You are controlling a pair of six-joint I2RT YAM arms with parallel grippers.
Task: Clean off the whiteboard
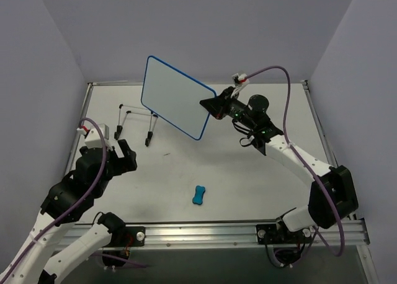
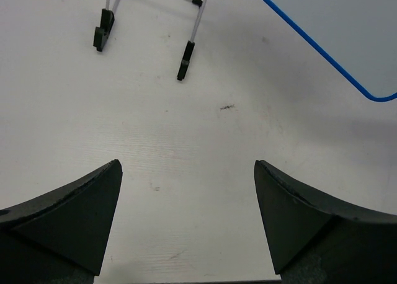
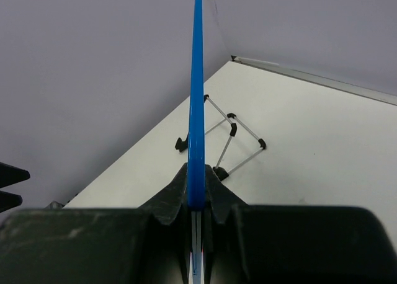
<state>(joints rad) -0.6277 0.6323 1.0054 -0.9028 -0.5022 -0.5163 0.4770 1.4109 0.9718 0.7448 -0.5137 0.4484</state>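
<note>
Above the table [image 1: 248, 185], one whiteboard [image 1: 173, 101] hangs tilted in the air, its edge clamped in the right gripper [image 1: 211, 105]. Left gripper [image 1: 127, 155]: spread wide, holding nothing. One blue eraser [image 1: 199, 195] and one wire stand [image 1: 133, 119] rest on the table, well apart.

Left gripper [image 2: 187, 172] high over white bench [image 2: 74, 116], its dark jaws wide apart with nothing between them, black-footed legs of wire stand [image 2: 186, 56] at top left, rounded blue-rimmed corner of whiteboard [image 2: 347, 30] at top right, small dark speck [image 2: 227, 107] on the bench between them
</note>
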